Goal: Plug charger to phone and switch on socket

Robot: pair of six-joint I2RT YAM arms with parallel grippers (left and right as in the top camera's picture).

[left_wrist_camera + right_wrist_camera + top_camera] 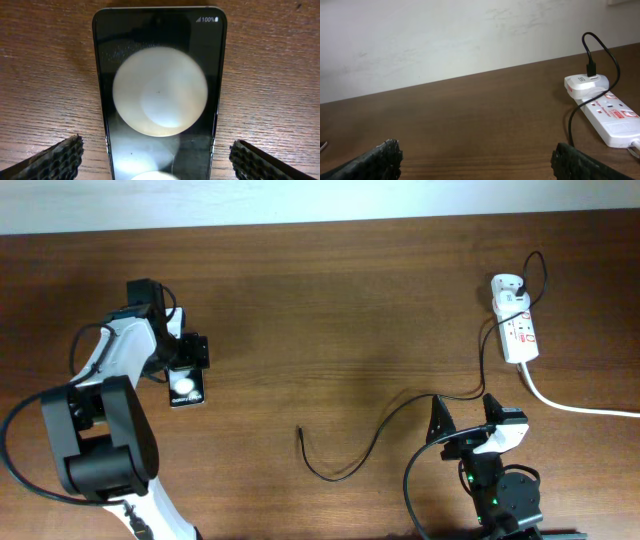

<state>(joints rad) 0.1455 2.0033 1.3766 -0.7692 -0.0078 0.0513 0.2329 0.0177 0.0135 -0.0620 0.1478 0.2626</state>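
The black phone (186, 389) lies flat on the table at the left. My left gripper (186, 352) hangs over its far end, open, fingers either side and apart from it. In the left wrist view the phone (160, 95) fills the middle and reflects white light spots. The charger cable (385, 430) runs from a white plug adapter (508, 287) in the socket (519, 335) at the right. Its connector tip (299, 431) lies loose at mid table. My right gripper (468, 417) is open and empty at the front right. The right wrist view shows the socket (612, 115) and adapter (586, 85).
The socket's thick white cord (580, 406) runs off the right edge of the table. A pale wall (445, 35) stands behind the table's far edge. The cable loops across the table between the two arms.
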